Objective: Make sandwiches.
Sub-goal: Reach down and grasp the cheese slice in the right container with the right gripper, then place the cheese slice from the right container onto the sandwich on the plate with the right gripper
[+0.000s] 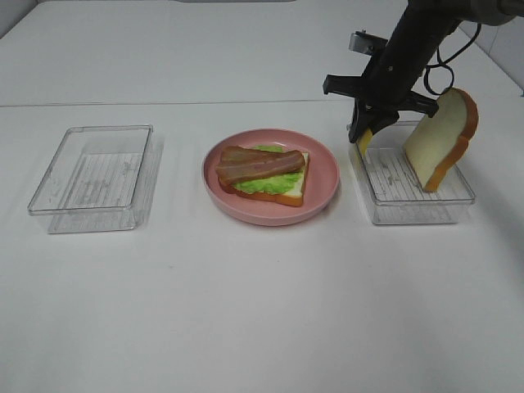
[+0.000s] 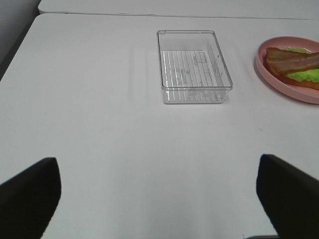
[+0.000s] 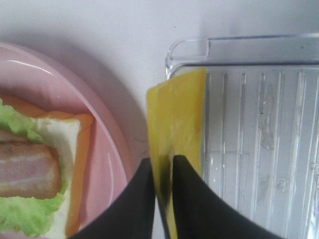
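Observation:
On the pink plate (image 1: pixel 323 176) lies a bread slice (image 1: pixel 295 193) topped with green lettuce (image 1: pixel 266 183) and brown bacon (image 1: pixel 258 164). My right gripper (image 1: pixel 363 135) hangs over the left rim of the right clear tray (image 1: pixel 413 201), shut on a yellow cheese square (image 3: pixel 177 112) that stands on edge. A second bread slice (image 1: pixel 440 137) leans upright in that tray. The right wrist view shows the plate (image 3: pixel 107 164), bread (image 3: pixel 60 144) and bacon (image 3: pixel 27 169) beside the cheese. My left gripper (image 2: pixel 157 199) is open, high over bare table; its fingers (image 2: pixel 27 191) frame the view.
An empty clear tray (image 1: pixel 94 176) sits at the table's left, also in the left wrist view (image 2: pixel 193 72), with the plate's edge (image 2: pixel 279 79) to one side. The table's back edge runs behind the trays.

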Controlling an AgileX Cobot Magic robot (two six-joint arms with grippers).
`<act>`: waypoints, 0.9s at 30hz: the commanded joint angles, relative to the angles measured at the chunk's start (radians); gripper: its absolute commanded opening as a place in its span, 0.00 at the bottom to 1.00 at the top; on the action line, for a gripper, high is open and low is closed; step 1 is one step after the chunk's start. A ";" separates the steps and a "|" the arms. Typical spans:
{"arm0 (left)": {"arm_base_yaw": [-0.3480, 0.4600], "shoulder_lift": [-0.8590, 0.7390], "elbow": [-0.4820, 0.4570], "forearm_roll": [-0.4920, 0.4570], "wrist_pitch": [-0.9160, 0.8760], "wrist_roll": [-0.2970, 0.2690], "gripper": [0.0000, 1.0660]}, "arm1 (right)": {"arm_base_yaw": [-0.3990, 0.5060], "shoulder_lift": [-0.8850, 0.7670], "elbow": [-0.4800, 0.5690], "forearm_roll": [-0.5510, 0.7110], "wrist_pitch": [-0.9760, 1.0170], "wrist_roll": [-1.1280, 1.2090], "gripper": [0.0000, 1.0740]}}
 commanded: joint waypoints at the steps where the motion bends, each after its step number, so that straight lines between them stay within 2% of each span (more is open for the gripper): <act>1: 0.002 -0.022 0.001 -0.011 -0.006 -0.001 0.94 | -0.002 -0.010 -0.006 -0.008 0.004 -0.003 0.14; 4: 0.002 -0.022 0.001 -0.011 -0.006 -0.001 0.94 | -0.002 -0.010 -0.006 -0.008 0.016 -0.005 0.13; 5: 0.002 -0.022 0.001 -0.011 -0.006 -0.001 0.94 | -0.002 -0.010 -0.006 -0.008 0.017 -0.005 0.07; 6: 0.002 -0.022 0.001 -0.011 -0.006 -0.001 0.94 | -0.002 -0.010 -0.006 -0.008 0.017 -0.005 0.07; 7: 0.002 -0.022 0.001 -0.011 -0.006 -0.001 0.94 | -0.002 -0.010 -0.006 -0.008 0.020 -0.005 0.00; 13: 0.002 -0.022 0.001 -0.011 -0.006 -0.001 0.94 | -0.002 -0.015 -0.006 -0.008 0.027 -0.004 0.00; 21: 0.002 -0.022 0.001 -0.011 -0.006 -0.001 0.94 | 0.001 -0.164 -0.004 -0.006 0.099 -0.003 0.00; 27: 0.002 -0.022 0.001 -0.011 -0.006 -0.001 0.94 | 0.040 -0.250 -0.004 0.128 0.077 -0.066 0.00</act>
